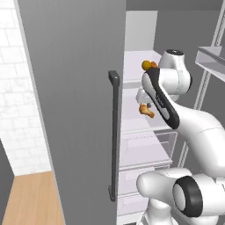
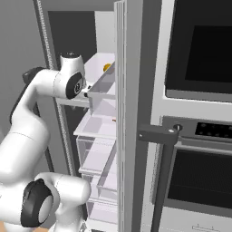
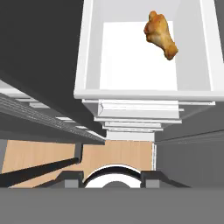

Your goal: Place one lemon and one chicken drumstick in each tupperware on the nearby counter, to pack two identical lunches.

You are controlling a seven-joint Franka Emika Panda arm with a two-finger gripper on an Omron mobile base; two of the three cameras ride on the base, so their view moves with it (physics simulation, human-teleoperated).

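One chicken drumstick (image 3: pixel 161 35) lies on the white fridge shelf (image 3: pixel 131 65), its long axis diagonal in my hand view, thick end toward the back. The claw stands open.

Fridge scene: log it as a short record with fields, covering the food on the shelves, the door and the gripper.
place: open fridge with white shelves and clear drawers
door: grey fridge door swung open, dark vertical handle
drumstick: chicken drumstick lying on a white shelf, touched by nothing
upper shelf: orange-yellow item, kind unclear
gripper: gripper above the shelf, holds nothing, jaws open
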